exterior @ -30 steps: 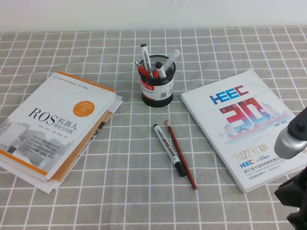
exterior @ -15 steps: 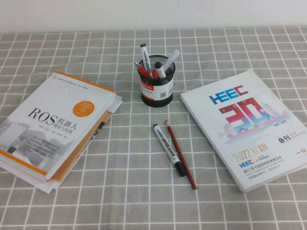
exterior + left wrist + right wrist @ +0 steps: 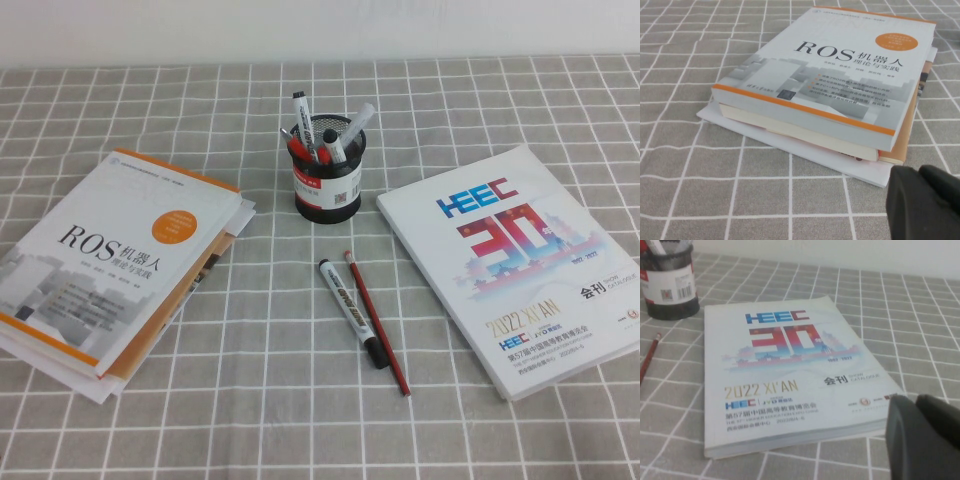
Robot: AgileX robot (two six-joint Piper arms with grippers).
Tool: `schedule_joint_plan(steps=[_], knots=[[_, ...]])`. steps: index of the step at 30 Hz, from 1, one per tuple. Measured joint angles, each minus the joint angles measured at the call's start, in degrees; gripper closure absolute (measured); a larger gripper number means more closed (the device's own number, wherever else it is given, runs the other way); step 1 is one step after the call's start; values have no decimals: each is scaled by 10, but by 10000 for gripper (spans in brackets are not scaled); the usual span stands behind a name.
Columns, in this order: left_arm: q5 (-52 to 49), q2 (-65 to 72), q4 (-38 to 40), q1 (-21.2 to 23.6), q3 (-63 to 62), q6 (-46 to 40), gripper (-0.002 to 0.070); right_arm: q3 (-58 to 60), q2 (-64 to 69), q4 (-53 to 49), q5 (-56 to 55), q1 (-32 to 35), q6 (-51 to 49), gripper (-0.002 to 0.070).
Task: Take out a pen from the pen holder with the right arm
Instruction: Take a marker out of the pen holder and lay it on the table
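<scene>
Jaws of both grippers are shown pressed together, with nothing held between them. The left gripper [image 3: 917, 175] is seen low over the checked cloth [image 3: 270, 420], just beside the near corner of the book stack [image 3: 110, 255], whose top cover is printed "ROS". The right gripper [image 3: 916, 402] is seen near a lower corner of the catalogue [image 3: 515, 265], which lies flat on the cloth on the robot's right and is marked "HEEC 30".

The holder [image 3: 327, 180], a black mesh cup with a red and white label, stands upright at the far centre of the table, between the stack and the catalogue and touching neither. Several pens [image 3: 300, 120] are stood in it, leaning outward over its rim.

On the near side of the holder, a black-capped marker [image 3: 353, 313] and a red pencil [image 3: 378, 323] are laid on the cloth. They lie side by side along the same slant, the pencil on the catalogue side and reaching nearer the robot.
</scene>
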State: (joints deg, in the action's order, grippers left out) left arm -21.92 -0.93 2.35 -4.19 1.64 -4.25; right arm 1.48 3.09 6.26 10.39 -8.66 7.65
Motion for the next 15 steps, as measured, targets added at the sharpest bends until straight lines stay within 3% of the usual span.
schedule_joint_plan(steps=[15], knots=[[0, 0, 0, 0, 0, 0, 678, 0, -35, 9, 111, 0, 0, 688]])
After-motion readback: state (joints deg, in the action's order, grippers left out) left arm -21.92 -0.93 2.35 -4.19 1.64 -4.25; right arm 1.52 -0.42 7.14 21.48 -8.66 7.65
